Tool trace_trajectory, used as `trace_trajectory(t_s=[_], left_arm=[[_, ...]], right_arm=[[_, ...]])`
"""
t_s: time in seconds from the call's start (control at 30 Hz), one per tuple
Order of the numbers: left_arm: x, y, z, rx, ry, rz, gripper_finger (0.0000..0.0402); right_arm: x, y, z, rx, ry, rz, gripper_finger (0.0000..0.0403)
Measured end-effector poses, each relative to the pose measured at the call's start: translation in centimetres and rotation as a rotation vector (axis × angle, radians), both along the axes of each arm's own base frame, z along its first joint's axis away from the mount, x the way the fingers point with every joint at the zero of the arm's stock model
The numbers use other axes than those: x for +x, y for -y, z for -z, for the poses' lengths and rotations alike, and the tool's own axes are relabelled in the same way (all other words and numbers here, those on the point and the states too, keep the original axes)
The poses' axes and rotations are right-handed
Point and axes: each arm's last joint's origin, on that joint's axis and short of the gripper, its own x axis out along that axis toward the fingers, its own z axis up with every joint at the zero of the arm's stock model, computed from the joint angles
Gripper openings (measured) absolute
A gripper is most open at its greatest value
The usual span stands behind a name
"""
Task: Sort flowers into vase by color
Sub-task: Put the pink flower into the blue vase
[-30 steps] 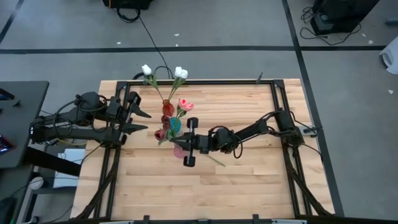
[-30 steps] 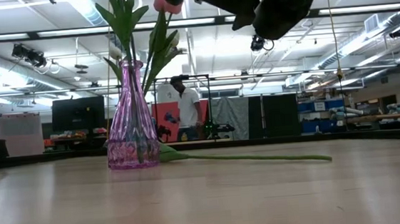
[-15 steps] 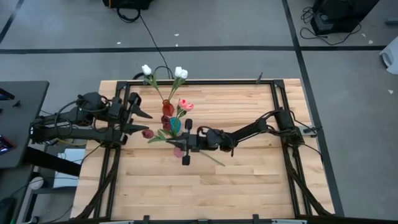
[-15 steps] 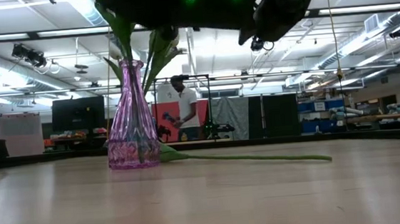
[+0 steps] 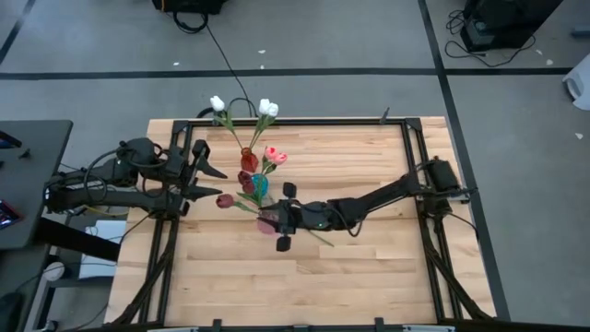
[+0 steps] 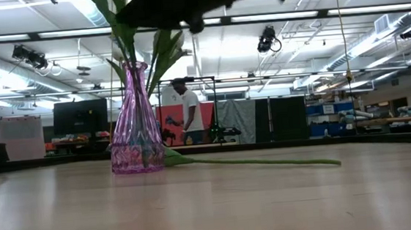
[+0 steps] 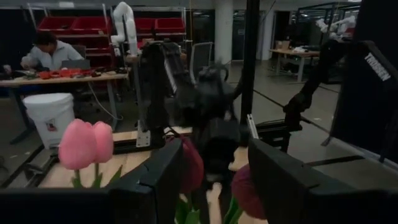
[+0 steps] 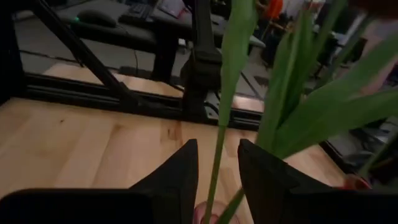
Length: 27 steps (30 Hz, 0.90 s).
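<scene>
Three vases stand mid-table: a red one with white tulips, a teal one with pink tulips, and a purple one. A maroon tulip leans left out of the purple vase. Its green stem runs up through the gap of my open right gripper, which sits level just above the vase mouth. Bare gap shows on both sides of the stem. My left gripper waits open at the table's left, pointing at the flowers.
One more flower lies flat on the table right of the purple vase, stem pointing right. A black frame rims the table. Bare wood spreads across the near half. A person stands in the room beyond.
My right gripper has tipped up from pointing down to nearly level over the purple vase. The maroon tulip's head has swung toward the table's left edge, with its stem staying at the vase.
</scene>
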Motion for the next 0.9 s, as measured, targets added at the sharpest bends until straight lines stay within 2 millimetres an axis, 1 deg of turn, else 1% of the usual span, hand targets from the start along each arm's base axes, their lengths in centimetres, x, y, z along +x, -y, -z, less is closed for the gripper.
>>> trace_trajectory(t_s=[0.07,0.17,0.23,0.3,0.37,0.47,0.57,0.63,0.77,0.9], left_arm=[[-0.5,0.0,-0.1,0.010,0.017,-0.032,0.0187],[-1.6,-0.1,-0.2,0.038,0.037,-0.105,0.0187],[-2.3,-0.1,-0.2,0.050,0.045,-0.143,0.0187],[-2.8,-0.1,-0.1,0.054,0.035,-0.159,0.0187],[-2.9,-0.1,0.3,0.044,0.025,-0.158,0.0187],[-2.4,-0.2,1.8,0.008,-0.016,-0.156,0.0187],[-1.7,-0.3,3.3,-0.003,-0.063,-0.171,0.0187],[-1.5,-0.4,3.9,-0.004,-0.079,-0.192,0.0187],[-1.6,-0.5,4.3,-0.005,-0.088,-0.223,0.0187],[-1.7,-0.5,4.3,-0.005,-0.095,-0.237,0.0187]], right_arm=[[-0.9,-0.5,-1.1,0.008,-0.029,0.013,0.0125],[-2.3,-1.0,-2.2,0.057,-0.112,0.024,0.0126],[-3.3,-0.9,-2.5,0.126,-0.190,0.052,0.0125],[-4.0,-0.4,-2.1,0.212,-0.268,0.113,0.0125],[-4.4,0.3,-1.0,0.279,-0.356,0.183,0.0125],[-4.4,0.7,1.4,0.349,-0.475,0.243,0.0125],[-3.8,0.7,3.3,0.403,-0.516,0.259,0.0124],[-3.4,0.6,4.7,0.403,-0.538,0.269,0.0124],[-3.1,0.4,7.3,0.375,-0.605,0.285,0.0123],[-2.9,0.5,8.4,0.358,-0.622,0.299,0.0123]])
